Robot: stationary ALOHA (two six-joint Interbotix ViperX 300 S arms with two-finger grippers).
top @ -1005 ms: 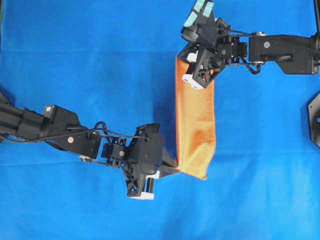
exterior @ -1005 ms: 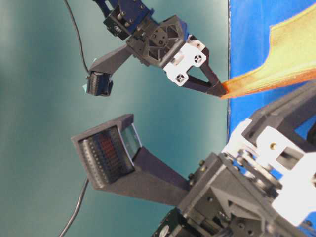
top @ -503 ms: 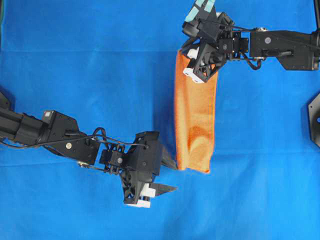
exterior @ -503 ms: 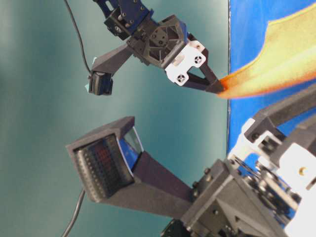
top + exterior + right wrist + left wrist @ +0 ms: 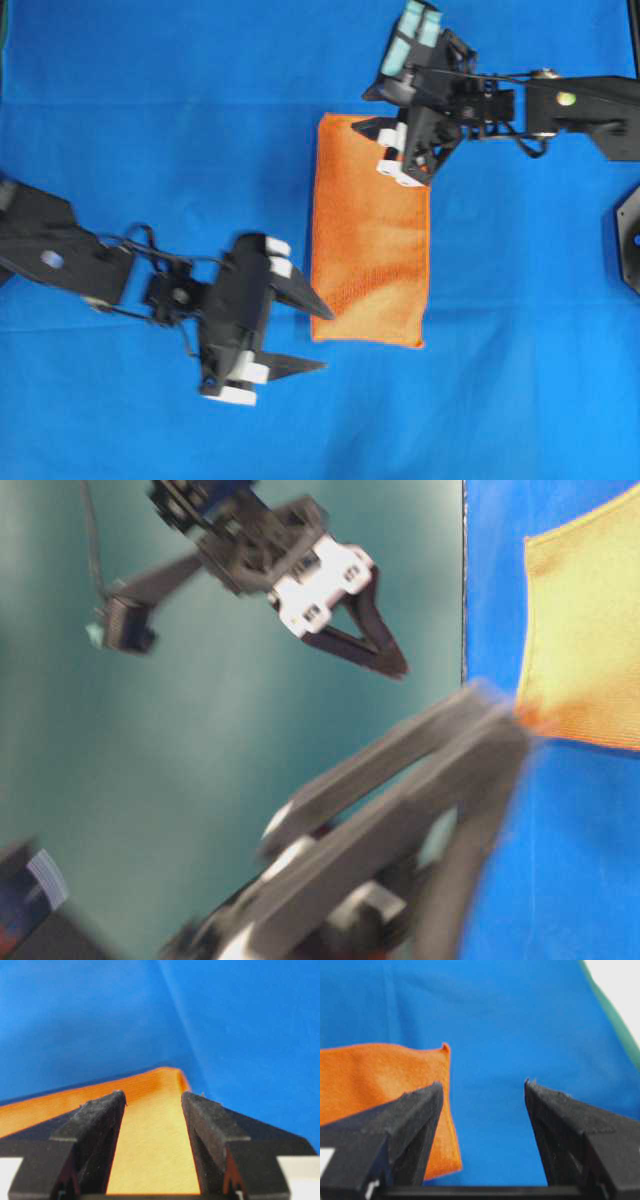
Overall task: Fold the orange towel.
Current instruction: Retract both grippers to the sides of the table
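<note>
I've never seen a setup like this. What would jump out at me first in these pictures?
The orange towel, a bright folded rectangle lying flat in the middle of the blue table covering. Next, two black robot arms flanking it: the left hand open beside the towel's lower left corner, the right hand open over its upper right corner.

No lettering, label, brand mark, number or sign can be read anywhere in these views, neither on the arms nor on the blue table covering (image 5: 180,120)
</note>
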